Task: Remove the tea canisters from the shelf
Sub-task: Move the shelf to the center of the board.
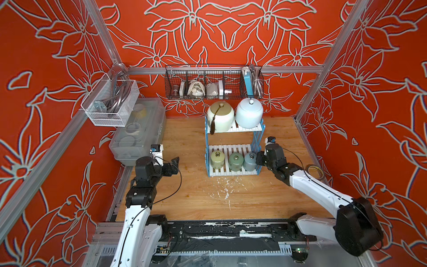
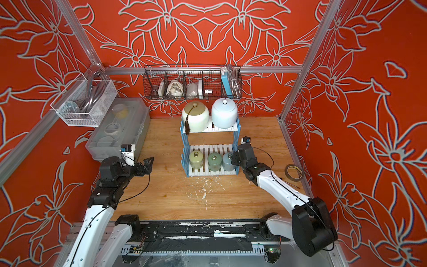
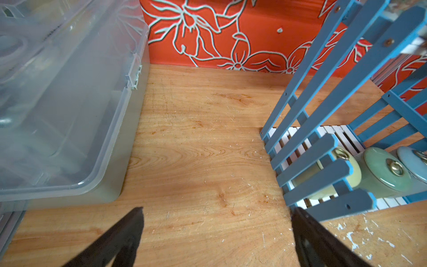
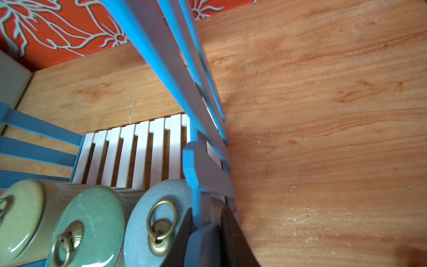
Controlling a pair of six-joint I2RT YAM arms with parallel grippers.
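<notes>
The shelf (image 1: 231,149) stands mid-table on its light-blue picket sides. On its top tier are a cream canister (image 1: 220,116) with a dark tassel and a white canister (image 1: 249,113). The lower tier holds olive (image 1: 217,159), green (image 1: 236,161) and blue-grey (image 1: 250,161) ring-topped canisters. My right gripper (image 4: 206,212) is shut on a blue side slat of the shelf (image 4: 205,171), right beside the blue-grey canister (image 4: 143,215). My left gripper (image 3: 218,209) hangs open over bare wood, left of the shelf (image 3: 307,148), holding nothing.
A clear plastic box (image 1: 138,129) lies along the left wall. A white mesh basket (image 1: 108,104) hangs above it, and a black wire basket (image 1: 213,83) hangs on the back rail over the shelf. A tape roll (image 1: 315,171) lies by the right wall.
</notes>
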